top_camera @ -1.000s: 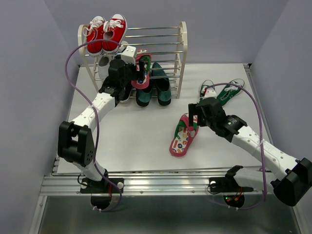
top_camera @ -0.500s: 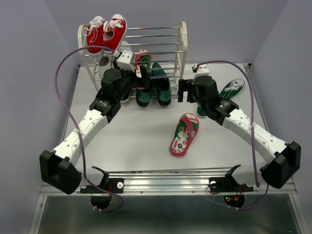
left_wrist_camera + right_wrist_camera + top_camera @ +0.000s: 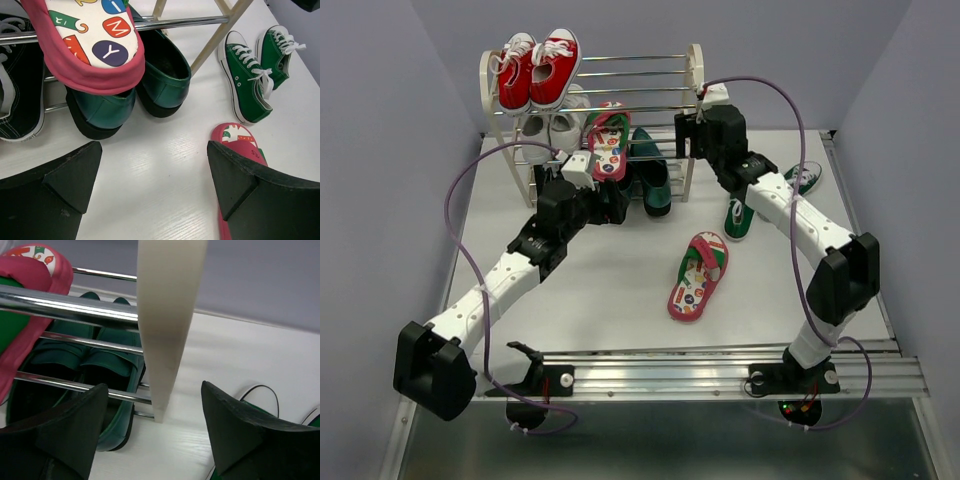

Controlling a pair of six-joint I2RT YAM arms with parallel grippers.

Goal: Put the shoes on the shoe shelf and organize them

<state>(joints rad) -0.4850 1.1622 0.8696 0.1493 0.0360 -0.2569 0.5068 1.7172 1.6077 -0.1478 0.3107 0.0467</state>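
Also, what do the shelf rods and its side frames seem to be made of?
The rods look like polished metal: mirror-like, with bright reflections. The side frames are cream, matte and smooth, perhaps painted wood or plastic; I cannot tell which.

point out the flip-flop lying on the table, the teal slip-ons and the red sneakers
flip-flop on the table [image 3: 694, 287], top view, on its patterned insole
teal slip-ons [image 3: 655, 190], top view, on the upper of the fully visible shoe
red sneakers [image 3: 549, 90], top view, on one shoe's red toe
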